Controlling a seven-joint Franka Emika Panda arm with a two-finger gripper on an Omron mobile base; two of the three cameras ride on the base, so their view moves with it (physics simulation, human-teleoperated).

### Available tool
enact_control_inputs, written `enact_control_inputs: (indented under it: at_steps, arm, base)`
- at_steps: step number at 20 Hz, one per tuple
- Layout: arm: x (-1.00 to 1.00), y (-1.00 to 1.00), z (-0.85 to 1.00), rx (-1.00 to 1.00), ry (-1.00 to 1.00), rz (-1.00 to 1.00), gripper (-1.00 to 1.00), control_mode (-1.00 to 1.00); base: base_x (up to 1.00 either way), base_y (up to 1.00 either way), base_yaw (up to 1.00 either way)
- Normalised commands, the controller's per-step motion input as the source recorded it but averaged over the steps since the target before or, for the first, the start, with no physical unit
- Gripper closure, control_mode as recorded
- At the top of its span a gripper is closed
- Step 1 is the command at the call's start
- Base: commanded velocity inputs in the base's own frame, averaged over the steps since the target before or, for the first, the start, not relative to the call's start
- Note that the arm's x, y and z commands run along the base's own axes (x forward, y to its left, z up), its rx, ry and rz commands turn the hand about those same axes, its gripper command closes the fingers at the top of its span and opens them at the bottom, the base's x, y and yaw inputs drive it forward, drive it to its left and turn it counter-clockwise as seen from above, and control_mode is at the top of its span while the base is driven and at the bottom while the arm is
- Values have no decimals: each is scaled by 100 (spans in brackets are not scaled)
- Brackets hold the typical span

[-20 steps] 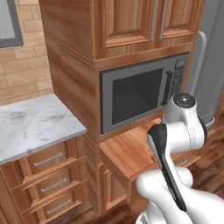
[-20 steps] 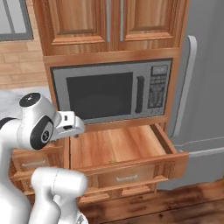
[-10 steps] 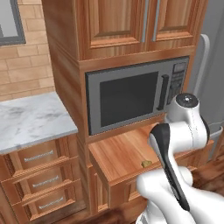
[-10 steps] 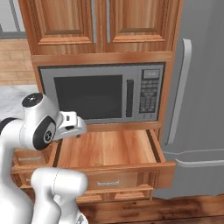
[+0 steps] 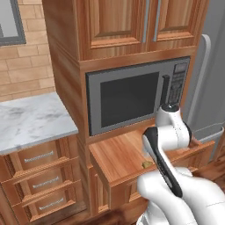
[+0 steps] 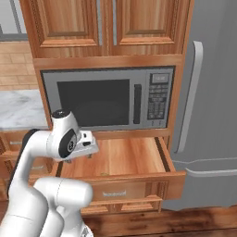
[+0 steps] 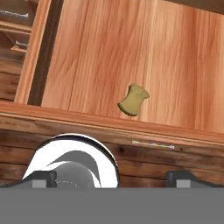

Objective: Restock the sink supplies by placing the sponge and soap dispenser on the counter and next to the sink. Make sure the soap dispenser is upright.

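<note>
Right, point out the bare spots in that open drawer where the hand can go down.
In the open drawer, the sponge sits alone near the front wall. The wood floor is bare on both sides of it and back toward the microwave. Tightest is the strip between sponge and front wall. The open gripper hovers over the drawer front. The counter is also bare.

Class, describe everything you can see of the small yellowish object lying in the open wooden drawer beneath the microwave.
The sponge is a small, dull yellow-tan piece, pinched at the waist and flared at both ends, matte and soft-looking. It lies flat and tilted on the bare wooden floor of the open drawer, near the drawer's front wall, touching nothing else. From the left base view it shows as a tiny tan speck beside the arm. The gripper hangs above it with jaws wide apart, not touching it.
</note>
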Motion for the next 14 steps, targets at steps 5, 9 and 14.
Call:
enact_control_inputs:
  at_steps: [5, 9, 14]
  arm:
    - [60, -9, -52, 3, 25, -23, -100, -100]
    - [71, -19, -53, 4, 20, -19, -100, -100]
    - [62, -12, -63, 3, 12, -15, -100, -100]
  base:
    - [0, 0, 0]
    - [0, 0, 0]
    - [0, 0, 0]
